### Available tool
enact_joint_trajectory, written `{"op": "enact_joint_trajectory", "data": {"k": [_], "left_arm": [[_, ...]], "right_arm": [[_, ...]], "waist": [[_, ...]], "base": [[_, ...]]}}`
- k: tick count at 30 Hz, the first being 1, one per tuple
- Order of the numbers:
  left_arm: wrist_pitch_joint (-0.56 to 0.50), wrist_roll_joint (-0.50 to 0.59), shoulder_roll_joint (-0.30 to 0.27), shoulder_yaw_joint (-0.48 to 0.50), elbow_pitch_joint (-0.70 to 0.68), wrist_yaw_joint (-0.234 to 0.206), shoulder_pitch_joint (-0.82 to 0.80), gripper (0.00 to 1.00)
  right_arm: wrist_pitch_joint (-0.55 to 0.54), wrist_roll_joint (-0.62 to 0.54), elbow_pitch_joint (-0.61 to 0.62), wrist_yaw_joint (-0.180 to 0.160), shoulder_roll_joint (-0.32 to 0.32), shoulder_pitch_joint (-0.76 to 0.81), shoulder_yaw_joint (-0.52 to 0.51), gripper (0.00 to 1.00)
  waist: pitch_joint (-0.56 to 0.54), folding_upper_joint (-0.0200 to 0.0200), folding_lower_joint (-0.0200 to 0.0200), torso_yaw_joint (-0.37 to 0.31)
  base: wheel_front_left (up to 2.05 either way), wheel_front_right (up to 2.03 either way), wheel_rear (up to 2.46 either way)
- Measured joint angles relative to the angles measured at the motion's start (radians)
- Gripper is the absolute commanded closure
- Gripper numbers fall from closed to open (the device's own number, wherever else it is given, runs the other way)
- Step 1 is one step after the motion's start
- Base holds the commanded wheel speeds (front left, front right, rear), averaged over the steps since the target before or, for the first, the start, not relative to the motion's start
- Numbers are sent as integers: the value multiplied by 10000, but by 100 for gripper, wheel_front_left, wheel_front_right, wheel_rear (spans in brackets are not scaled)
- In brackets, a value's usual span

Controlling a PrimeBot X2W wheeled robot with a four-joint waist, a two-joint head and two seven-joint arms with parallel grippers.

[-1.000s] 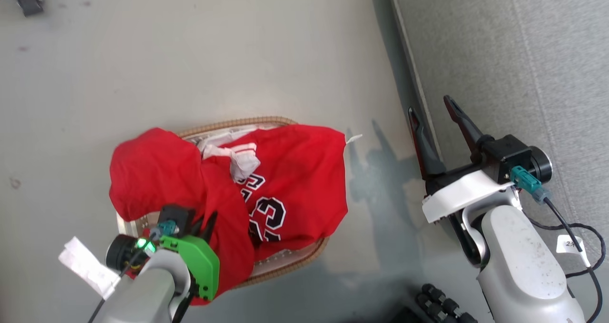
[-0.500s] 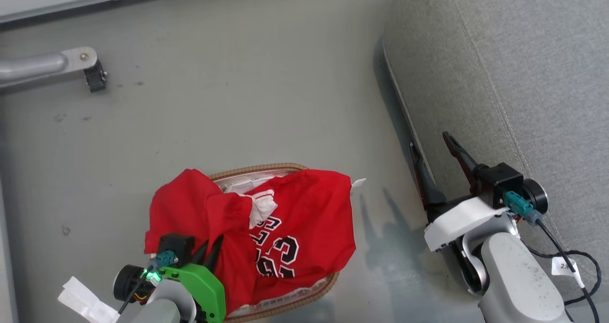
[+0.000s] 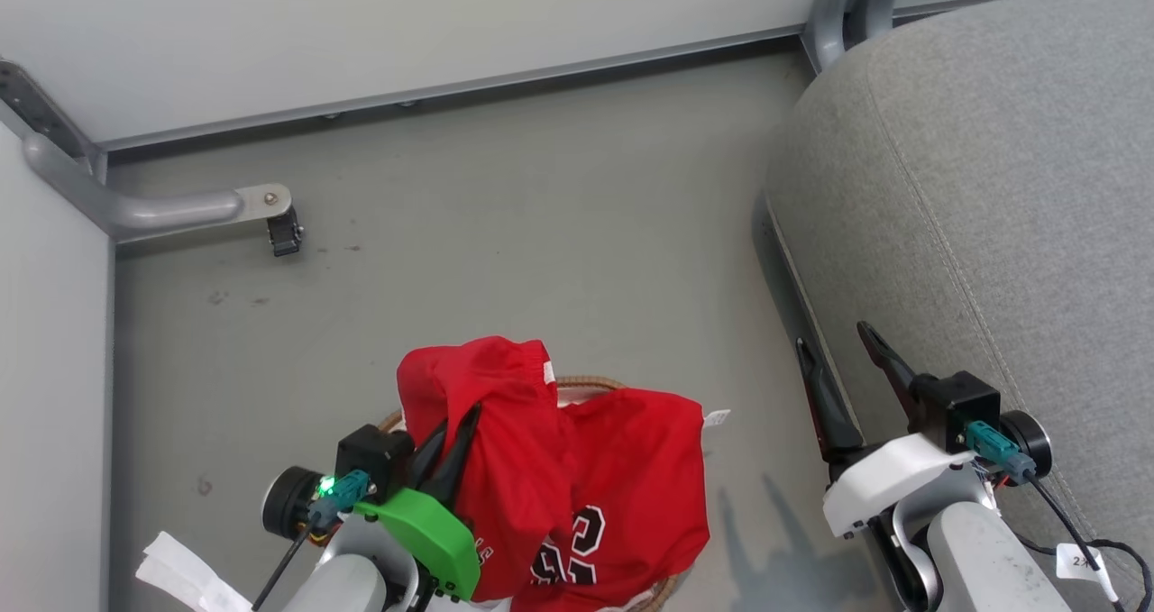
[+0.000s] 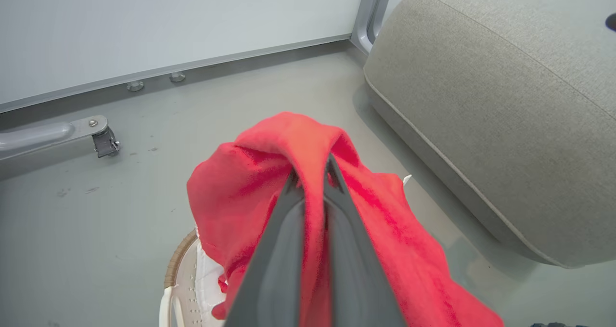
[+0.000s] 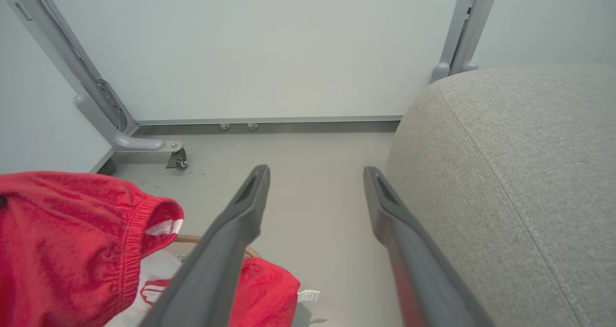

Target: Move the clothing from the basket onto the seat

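- Heap of bright red clothing [image 3: 622, 495] at the lower middle of the head view, partly lifted, partly lying over the basket [image 3: 590, 383].
- Up above the basket, the elastic-waisted piece [image 3: 478, 378], draped over both fingers of the left claw [image 3: 458, 418], gathered waistband off to the right.
- Tight grip of the left claw on a fold of that piece: cloth pinched between the 2 dark fingers, spilling down either side in the left wrist view.
- To the right of the lifted piece, the jersey [image 3: 631, 504], spread over the basket, black-and-white numerals low on it, small white tag [image 3: 715, 416] at its right edge.
- Under the red cloth, the basket on the grey floor [image 3: 541, 233]: brown woven rim peeking out behind, white perforated wall showing in the left wrist view.
- At the lower right, the right claw [image 3: 834, 337]: spread wide, holding nothing, fingers just beside the side of the seat [image 3: 992, 188].
- Right of the basket, the seat: large, grey, woven, stitched seam along it, apart from the clothing.
- Far left on the floor, a metal leg [image 3: 171, 208] ending in a caster [image 3: 285, 233], near the pale wall panel [image 3: 451, 26].
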State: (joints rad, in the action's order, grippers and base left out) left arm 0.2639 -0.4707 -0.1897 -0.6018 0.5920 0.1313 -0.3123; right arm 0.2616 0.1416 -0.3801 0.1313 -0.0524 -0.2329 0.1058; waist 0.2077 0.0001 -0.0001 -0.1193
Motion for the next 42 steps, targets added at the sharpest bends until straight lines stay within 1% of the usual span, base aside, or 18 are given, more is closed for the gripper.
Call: {"op": "enact_joint_trajectory", "data": {"k": [6, 10, 14, 17, 20, 25, 29, 31, 34, 41, 42], "left_arm": [[2, 368, 224, 514, -1246, 0, 106, 100], [2, 614, 407, 660, -2029, 0, 132, 100], [4, 790, 621, 861, -2661, 0, 137, 100], [2, 840, 723, 765, -2922, 0, 140, 100], [4, 840, 796, 665, -3012, 0, 140, 100], [4, 842, 857, 593, -3135, 0, 140, 100], [2, 840, 949, 439, -3183, 0, 141, 100], [2, 840, 980, 337, -3229, 0, 143, 100], [2, 813, 1041, 159, -3271, 0, 145, 100], [2, 644, 1126, -234, -3294, 0, 153, 100], [2, 571, 1129, -290, -3300, 0, 153, 100]], "right_arm": [[2, 81, -56, 0, -13, 313, 161, 0], [2, 153, -144, 0, -19, 492, 470, 0], [2, 213, -224, 0, -42, 636, 1172, 0], [2, 364, -115, 0, -42, 632, 1825, 0], [2, 600, 221, 0, -25, 568, 2604, 0], [2, 1014, 1103, 0, -8, 8, 3820, 0], [2, 1258, 1354, 0, -6, -352, 4571, 0], [2, 1394, 1308, 0, -4, -550, 4911, 0], [2, 1499, 926, 0, 0, -801, 5256, 0], [2, 1398, -105, 0, 6, -1170, 5166, 0], [2, 1461, -159, 0, 4, -1174, 5187, 51]], "waist": [[-595, 0, 0, 244], [-940, 0, 0, 346], [-1225, 0, 0, 396], [-1383, 0, 0, 421], [-1500, 0, 0, 434], [-1602, 0, 0, 428], [-1651, 0, 0, 455], [-1673, 0, 0, 485], [-1696, 0, 0, 547], [-1712, 0, 0, 736], [-1710, 0, 0, 762]], "base": [[0, 0, 0], [0, 0, 0], [0, 0, 0], [0, 0, 0], [0, 0, 0], [0, 0, 0], [0, 0, 0], [0, 0, 0], [0, 0, 0], [0, 0, 0], [0, 0, 0]]}}
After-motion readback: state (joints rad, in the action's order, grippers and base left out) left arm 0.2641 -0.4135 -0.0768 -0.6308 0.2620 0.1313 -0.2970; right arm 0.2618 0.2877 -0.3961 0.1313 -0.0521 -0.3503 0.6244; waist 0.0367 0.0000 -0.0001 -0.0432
